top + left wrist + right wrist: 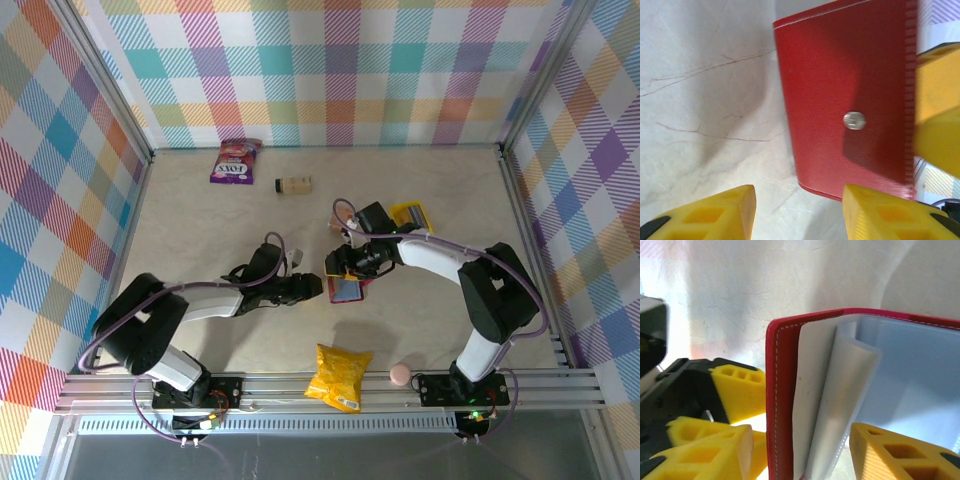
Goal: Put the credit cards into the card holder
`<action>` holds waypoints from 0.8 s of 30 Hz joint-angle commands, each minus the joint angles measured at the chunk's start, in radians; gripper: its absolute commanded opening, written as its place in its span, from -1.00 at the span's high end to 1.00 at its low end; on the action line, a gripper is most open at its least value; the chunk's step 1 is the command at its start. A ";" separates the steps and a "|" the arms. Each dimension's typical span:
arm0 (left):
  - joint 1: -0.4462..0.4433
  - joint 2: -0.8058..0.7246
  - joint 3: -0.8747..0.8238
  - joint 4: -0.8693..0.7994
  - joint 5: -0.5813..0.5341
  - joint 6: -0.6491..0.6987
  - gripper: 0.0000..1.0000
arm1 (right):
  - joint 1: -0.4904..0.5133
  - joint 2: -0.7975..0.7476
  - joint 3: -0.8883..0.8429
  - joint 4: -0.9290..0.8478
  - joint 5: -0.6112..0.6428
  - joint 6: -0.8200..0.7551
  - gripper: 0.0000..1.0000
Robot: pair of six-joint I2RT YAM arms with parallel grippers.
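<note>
1. The card holder [348,291] is at the middle of the table [200,220], opened, between the two grippers.
2. In the left wrist view its red outer face shows, with a metal snap [854,120] on it. In the right wrist view the red cover stands at the left, pale pocket sleeves [832,405] curl beside it, and a light blue surface lies further right. I cannot tell if that surface is a card.
3. The left gripper [797,200] is at 9 o'clock of the holder. Its jaws stand apart and grasp nothing; one finger overlaps the holder's lower edge.
4. The right gripper [801,430] is at 12 o'clock. The cover and sleeves run down between its jaws, but I cannot tell if they press on them.
5. A small yellow tray [410,215] is near, at 1 o'clock.
6. A beige small thing [294,184] and a purple snack bag [236,160] lie far, at 11 o'clock.
7. A yellow bag [340,375] is at 6 o'clock and a pink ball [400,374] at 5 o'clock.
</note>
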 commanded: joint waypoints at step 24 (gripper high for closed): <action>0.018 -0.586 -0.225 -0.384 -0.186 -0.033 0.03 | 0.183 0.155 0.146 0.095 0.146 0.113 -0.08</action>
